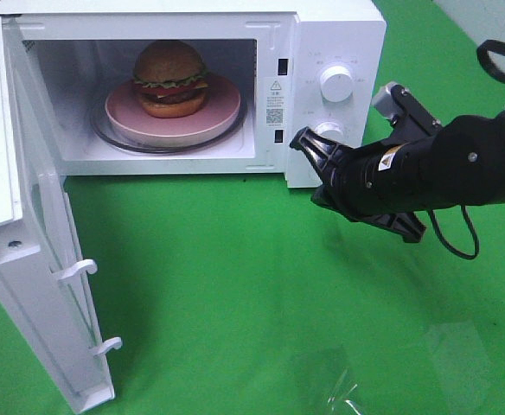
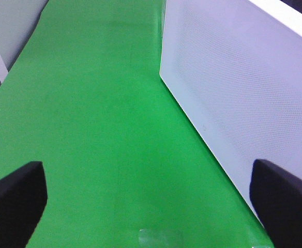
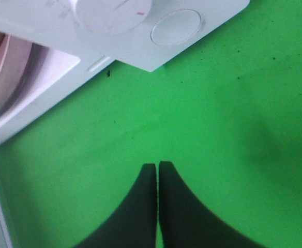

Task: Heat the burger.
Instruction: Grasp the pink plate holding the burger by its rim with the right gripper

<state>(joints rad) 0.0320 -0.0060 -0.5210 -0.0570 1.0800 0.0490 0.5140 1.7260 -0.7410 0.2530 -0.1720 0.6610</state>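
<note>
While the microwave [image 1: 339, 35] door [image 1: 28, 285] hangs wide open toward 8 o'clock, the burger [image 1: 169, 76] sits on a pink plate [image 1: 222, 117] inside the oven, approx. 11 o'clock in the high view. Right gripper [image 1: 299, 138], jaws pressed together w/ nothing between, is near the lower knob [image 1: 329, 130], 4 o'clock of the burger. Left gripper [image 2: 147, 170], jaws spread wide & empty, is over the green mat [image 2: 99, 129] beside a white dotted panel [image 2: 233, 77].

one tall burger with golden-brown bun [image 1: 169, 76], one round pink plate [image 1: 226, 105], one white box-shaped microwave [image 1: 348, 35], two round white dials [image 1: 335, 82]
</note>
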